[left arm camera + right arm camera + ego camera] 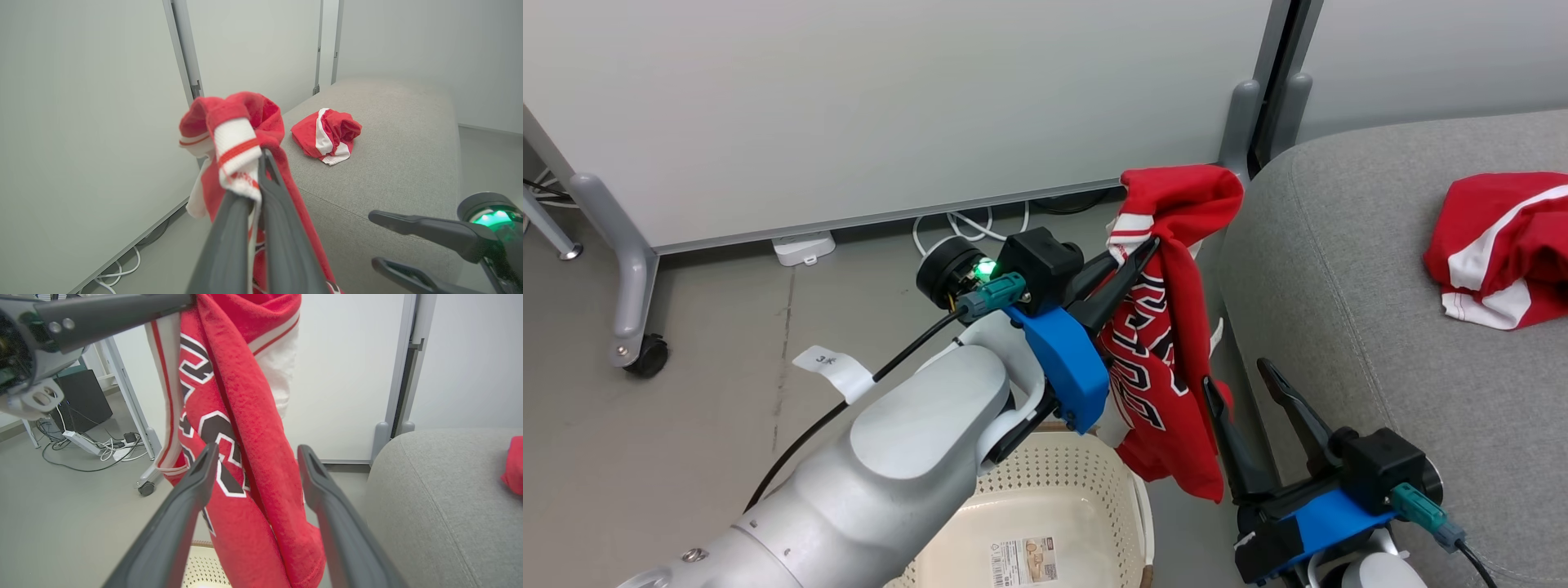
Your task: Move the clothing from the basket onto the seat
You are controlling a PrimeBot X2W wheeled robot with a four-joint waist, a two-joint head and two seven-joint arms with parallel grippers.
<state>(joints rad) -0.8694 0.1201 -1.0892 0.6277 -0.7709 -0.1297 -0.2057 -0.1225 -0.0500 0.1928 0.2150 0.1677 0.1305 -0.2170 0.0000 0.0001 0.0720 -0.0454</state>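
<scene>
A red jersey (pixel 1168 343) with white striped trim and dark numerals hangs in the air, pinched near its top by my left gripper (pixel 1141 249), which is shut on it. The jersey (pixel 239 134) drapes over the fingertips in the left wrist view and dangles above the cream basket (pixel 1058 510). My right gripper (pixel 1241 371) stands open just right of the hanging jersey (pixel 245 457), which shows between its fingers without touching them. A second red garment with a white stripe (pixel 1499 245) lies bunched on the grey seat (pixel 1339 269), also visible as a crumpled heap (pixel 327 136).
A white partition panel on wheeled grey legs (pixel 629 278) stands behind, with cables and a power strip (pixel 803 247) on the floor beneath. The basket's inside shows a paper label (pixel 1023 562). Grey floor lies left of the basket.
</scene>
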